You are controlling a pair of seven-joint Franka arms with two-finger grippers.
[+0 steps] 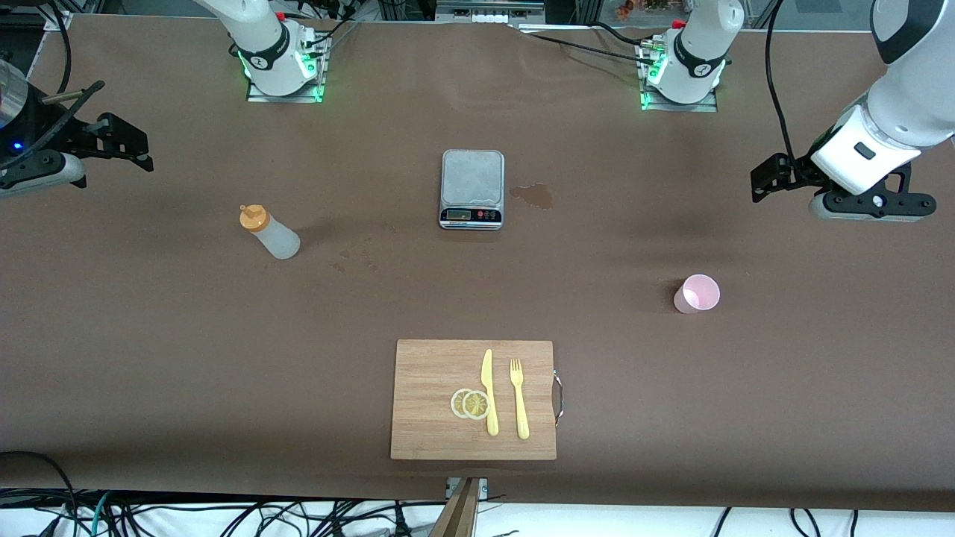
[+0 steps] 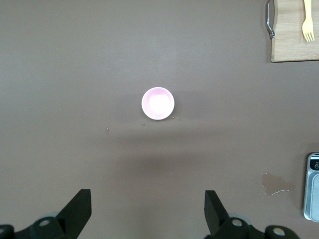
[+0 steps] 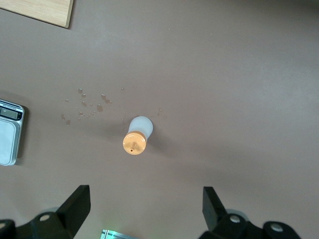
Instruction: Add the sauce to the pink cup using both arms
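The sauce bottle (image 1: 268, 232), whitish with an orange nozzle cap, stands upright on the brown table toward the right arm's end. Seen in the right wrist view, the bottle (image 3: 135, 136) is ahead of my open right gripper (image 3: 144, 193), which holds nothing. That right gripper (image 1: 138, 145) hangs in the air above the table's edge at its own end. The pink cup (image 1: 697, 293) stands upright toward the left arm's end. My left gripper (image 1: 767, 183) hovers high at that end, open and empty (image 2: 147, 196), with the cup (image 2: 158, 103) well clear of its fingers.
A grey kitchen scale (image 1: 471, 188) sits mid-table with a dark spill stain (image 1: 533, 195) beside it. Nearer the front camera lies a wooden cutting board (image 1: 429, 373) carrying a yellow knife (image 1: 489, 391), a yellow fork (image 1: 518, 397) and two lemon slices (image 1: 470, 403).
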